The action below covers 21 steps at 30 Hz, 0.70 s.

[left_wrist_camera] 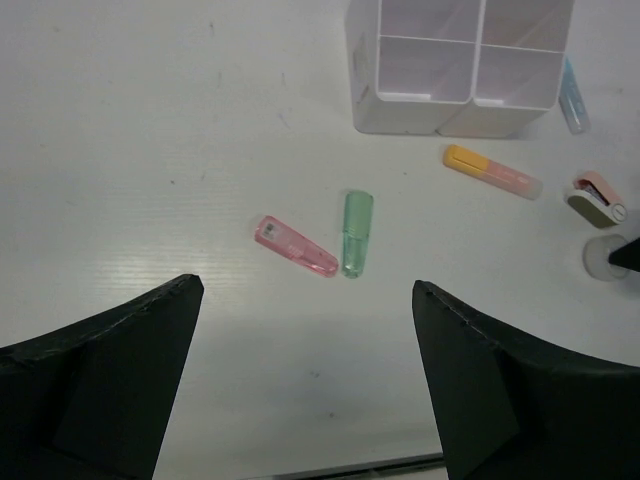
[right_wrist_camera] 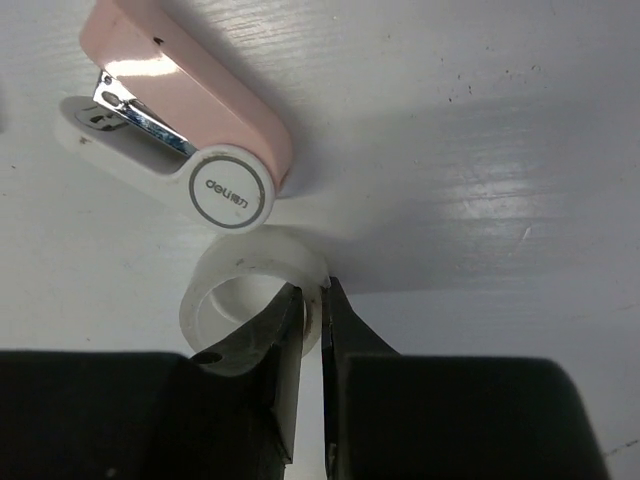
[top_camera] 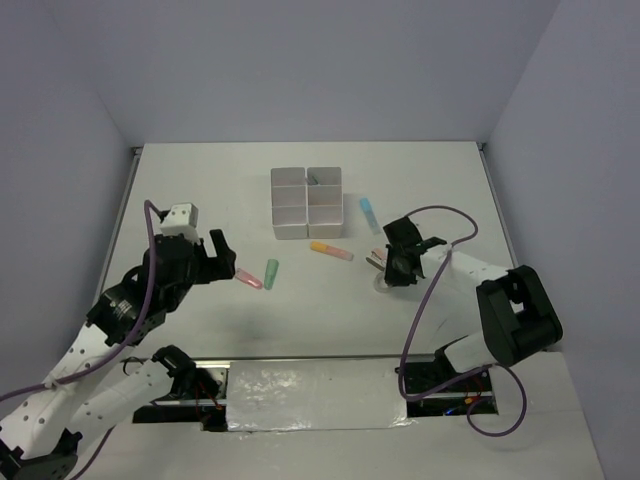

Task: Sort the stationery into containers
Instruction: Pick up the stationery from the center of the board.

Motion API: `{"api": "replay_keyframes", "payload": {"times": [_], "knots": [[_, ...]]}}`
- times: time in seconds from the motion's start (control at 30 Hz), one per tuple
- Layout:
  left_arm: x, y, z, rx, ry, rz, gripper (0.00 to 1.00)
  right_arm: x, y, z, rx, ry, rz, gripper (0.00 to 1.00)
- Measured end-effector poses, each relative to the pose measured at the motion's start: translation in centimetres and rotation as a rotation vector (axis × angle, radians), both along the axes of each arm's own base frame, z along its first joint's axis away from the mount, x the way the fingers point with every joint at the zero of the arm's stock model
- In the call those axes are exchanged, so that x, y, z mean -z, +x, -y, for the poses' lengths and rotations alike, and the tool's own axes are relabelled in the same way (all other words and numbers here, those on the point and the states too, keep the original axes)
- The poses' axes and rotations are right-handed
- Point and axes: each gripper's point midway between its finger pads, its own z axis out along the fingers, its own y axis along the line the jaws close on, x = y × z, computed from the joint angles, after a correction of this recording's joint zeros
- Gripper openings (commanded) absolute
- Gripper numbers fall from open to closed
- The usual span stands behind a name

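Note:
The white six-compartment containers (top_camera: 289,226) stand at table centre and show in the left wrist view (left_wrist_camera: 410,112). On the table lie a pink marker (top_camera: 249,279) (left_wrist_camera: 295,246), a green marker (top_camera: 271,272) (left_wrist_camera: 356,233), an orange marker (top_camera: 331,251) (left_wrist_camera: 492,172) and a blue marker (top_camera: 369,212) (left_wrist_camera: 573,95). My right gripper (top_camera: 398,272) (right_wrist_camera: 313,295) is shut on the wall of the clear tape ring (right_wrist_camera: 225,290) (left_wrist_camera: 603,257), one finger inside it, at table level. My left gripper (top_camera: 222,258) (left_wrist_camera: 308,290) is open and empty, high above the table, short of the pink and green markers.
A small pink and white stapler (right_wrist_camera: 180,130) (left_wrist_camera: 597,198) (top_camera: 377,258) lies touching the tape ring's far side. A small dark item (top_camera: 314,182) lies in a far compartment. Grey walls close the table at the back and sides.

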Motion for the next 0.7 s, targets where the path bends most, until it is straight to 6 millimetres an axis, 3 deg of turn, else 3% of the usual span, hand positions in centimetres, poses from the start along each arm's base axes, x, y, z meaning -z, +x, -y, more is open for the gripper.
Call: {"api": "replay_keyframes", "payload": {"times": [0.1,0.17,0.3,0.4,0.47,0.57,0.7], "knots": [[0.1,-0.1,1.8,0.054,-0.072,-0.021,0.98,-0.2,0.1,-0.3,0.003,0.02,0.01,0.0],[0.3,0.1,4.5,0.129,-0.188,-0.031,0.94,-1.0,0.0,-0.9,0.003,0.039,0.04,0.0],[2.1,-0.1,11.3,0.288,-0.411,-0.127,0.91,-6.1,0.1,-4.5,-0.045,0.129,0.229,0.0],[2.9,-1.0,16.5,0.398,-0.459,-0.212,0.89,-10.3,-0.3,-7.3,-0.081,0.23,0.374,0.0],[1.9,-1.5,19.7,0.466,-0.477,-0.23,0.85,-11.9,-0.8,-8.4,-0.095,0.279,0.423,0.0],[-0.8,-1.7,23.8,0.554,-0.499,-0.212,0.81,-12.7,-1.5,-9.4,-0.11,0.304,0.44,0.0],[-2.5,-1.0,25.5,0.56,-0.511,-0.168,0.81,-14.1,-2.4,-10.2,-0.135,0.356,0.465,0.0]]}}
